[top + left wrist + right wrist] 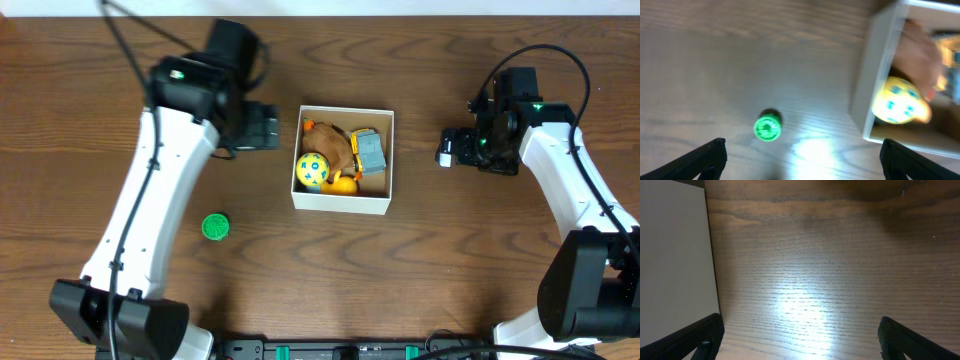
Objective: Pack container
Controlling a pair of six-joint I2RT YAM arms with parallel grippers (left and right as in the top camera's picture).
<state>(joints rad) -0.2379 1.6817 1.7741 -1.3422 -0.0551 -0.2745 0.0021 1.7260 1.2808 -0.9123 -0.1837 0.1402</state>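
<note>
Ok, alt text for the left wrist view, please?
A small green round toy lies alone on the wooden table, ahead of the open left gripper. At right, blurred, the white-walled container holds a yellow spotted ball.

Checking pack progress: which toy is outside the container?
The green round toy, alone on the table left of the container. The spotted yellow ball, brown plush and grey toy all sit inside it.

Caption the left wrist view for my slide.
Open left gripper above wooden table; small green round toy outside white-walled cardboard container.
</note>
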